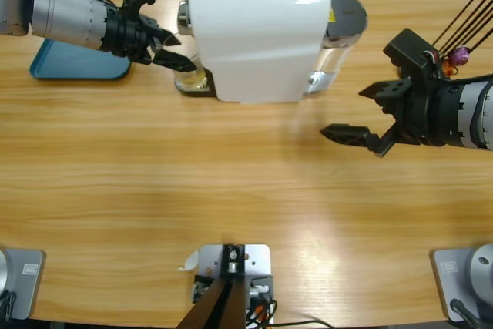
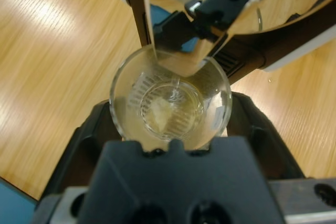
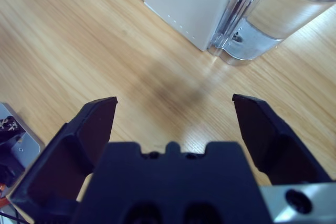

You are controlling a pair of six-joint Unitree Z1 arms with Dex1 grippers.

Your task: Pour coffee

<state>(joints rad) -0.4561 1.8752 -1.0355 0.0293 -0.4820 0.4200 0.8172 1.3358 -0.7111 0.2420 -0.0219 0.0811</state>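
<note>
Nearest the camera, bare wooden counter (image 1: 231, 190). Farther up on one side, right gripper (image 1: 362, 135) hovering with jaws spread wide, holding nothing, aimed at the rear of the white coffee machine (image 1: 258, 36) and its water tank (image 3: 273, 30). At the far side, left gripper (image 1: 171, 50) closed in on a clear glass cup (image 2: 170, 100), jaws flanking its walls; firm contact not certain. Inside the cup, beneath the chrome spout (image 2: 178, 51), a shallow pale layer of coffee (image 2: 168, 111). Cup upright, directly ahead of the left jaws: plainly the nearer arm for lifting and pouring.
</note>
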